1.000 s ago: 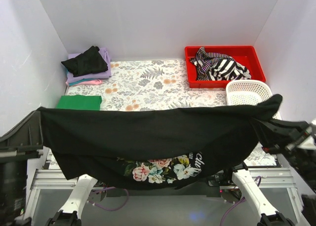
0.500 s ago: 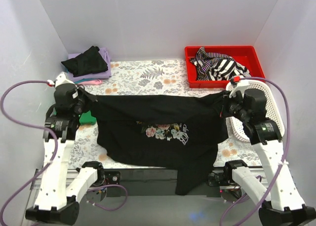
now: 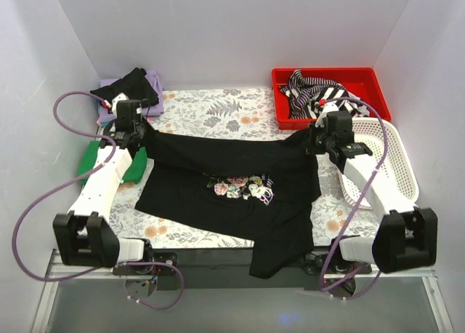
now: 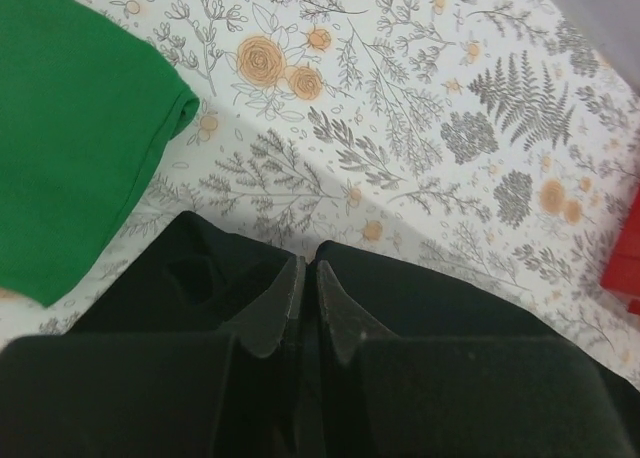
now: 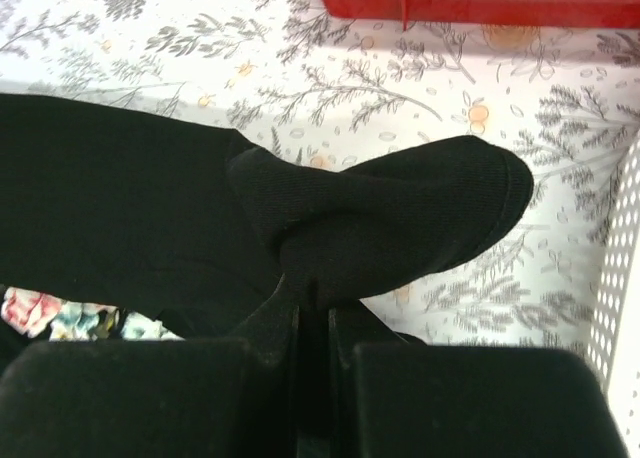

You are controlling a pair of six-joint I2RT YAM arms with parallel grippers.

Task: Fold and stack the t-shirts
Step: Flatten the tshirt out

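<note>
Black t-shirt with a colourful floral chest print (image 3: 232, 174) lay spread across the middle of the floral-patterned table covering (image 3: 218, 111), print side up. Its upper edge was pulled taut between the two grippers. One lower corner hung over the near table edge.

Left gripper (image 3: 139, 134): fingers nearly touching, pinching the shirt's upper left corner well above the covering. In the wrist view the cloth was black against black fingers (image 4: 270, 308), so the exact bite was hard to make out; it appeared clamped.

Right gripper (image 3: 312, 140): fingers drawn together on a bunched fold at the shirt's upper right corner, plain in its wrist view (image 5: 312, 303).

Green folded t-shirt (image 3: 94, 158) lay flat just beside the left gripper, at the left edge. Far left corner: crumpled black t-shirt (image 3: 127, 91) on a lilac t-shirt (image 3: 155, 100), with a pink t-shirt (image 3: 127, 121) beneath.

Far right: black-and-white striped t-shirt (image 3: 323, 99) heaped in a red plastic tray (image 3: 327, 73). White plastic mesh basket (image 3: 392, 166) stood near the tray, just beside the right arm.
</note>
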